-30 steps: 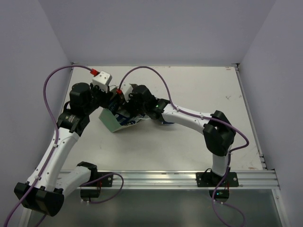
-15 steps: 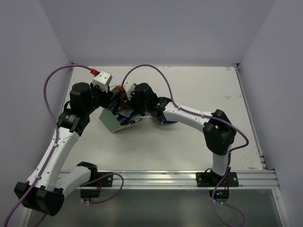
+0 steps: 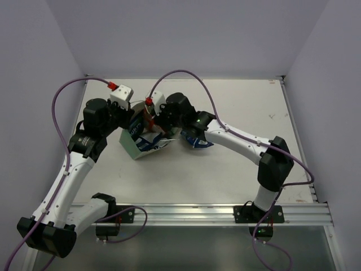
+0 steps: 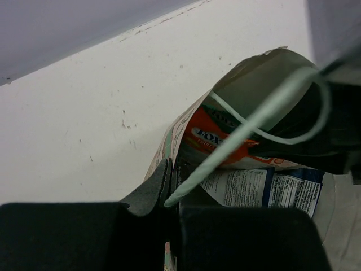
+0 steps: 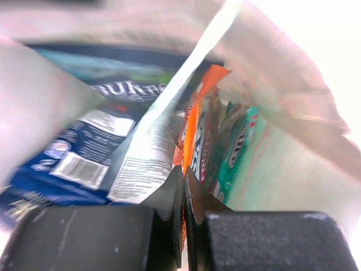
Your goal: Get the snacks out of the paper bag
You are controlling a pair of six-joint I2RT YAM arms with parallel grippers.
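At frame bottom, right pincer grips the light, likely slippery orange packet edgewise; left pincer clamps the flimsy paper bag

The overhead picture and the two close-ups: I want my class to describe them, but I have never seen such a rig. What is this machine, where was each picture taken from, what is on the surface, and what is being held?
It is a pair of robot arms bolted at the near edge of a table. Each arm ends in a two-fingered claw. The overhead picture comes from a fixed camera above and behind the arms. Each close-up comes from a camera on one wrist, looking past its own fingers. On the table a green paper bag stands upright, with one blue packet outside beside it. The left claw is shut on the bag's rim. The right claw, inside the bag's mouth, pinches an orange packet.
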